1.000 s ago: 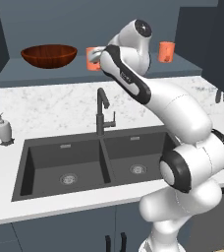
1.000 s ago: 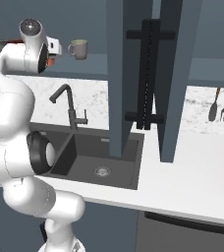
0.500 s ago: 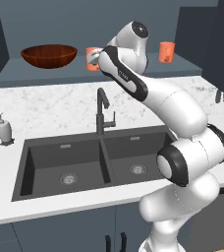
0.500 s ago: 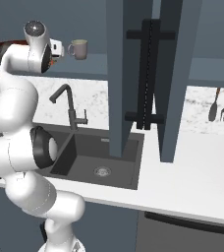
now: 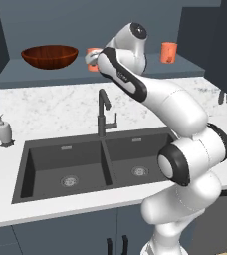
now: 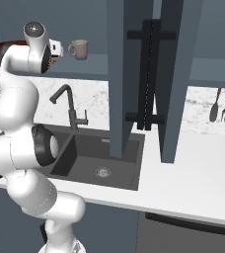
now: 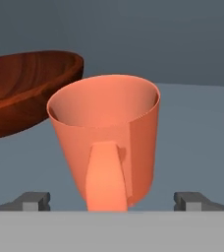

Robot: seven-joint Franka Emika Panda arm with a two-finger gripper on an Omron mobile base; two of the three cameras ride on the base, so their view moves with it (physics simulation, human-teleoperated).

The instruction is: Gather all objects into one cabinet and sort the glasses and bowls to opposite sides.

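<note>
My claw (image 7: 111, 199) is up at the cabinet shelf (image 5: 60, 74), nosing right in on the orange mug (image 7: 106, 142). Fingertips (image 7: 33, 200) sit wide apart, one on each side of the mug's base, and I judge they're not pressing on it yet, so the claw is open and holding nothing.

The mug stands upright on the shelf floor, handle (image 7: 104, 177) turned straight at me. The wooden bowl (image 7: 25, 91) sits just beside it, rim close but apart from the mug as far as I can tell. From the left base view, the bowl (image 5: 50, 56) is at the far left of the shelf, this mug (image 5: 91, 52) near the middle, and a second orange cup (image 5: 168, 52) well off to the right. The grey mug (image 6: 79, 49) shows in the right base view, near my wrist.

Handling call: it looks small, light, rigid and smooth-walled, so probably slippery. That handle sits between my fingers, so I'd close across the body low down, squeezing the walls either side of it, gently, and mind the bowl.
</note>
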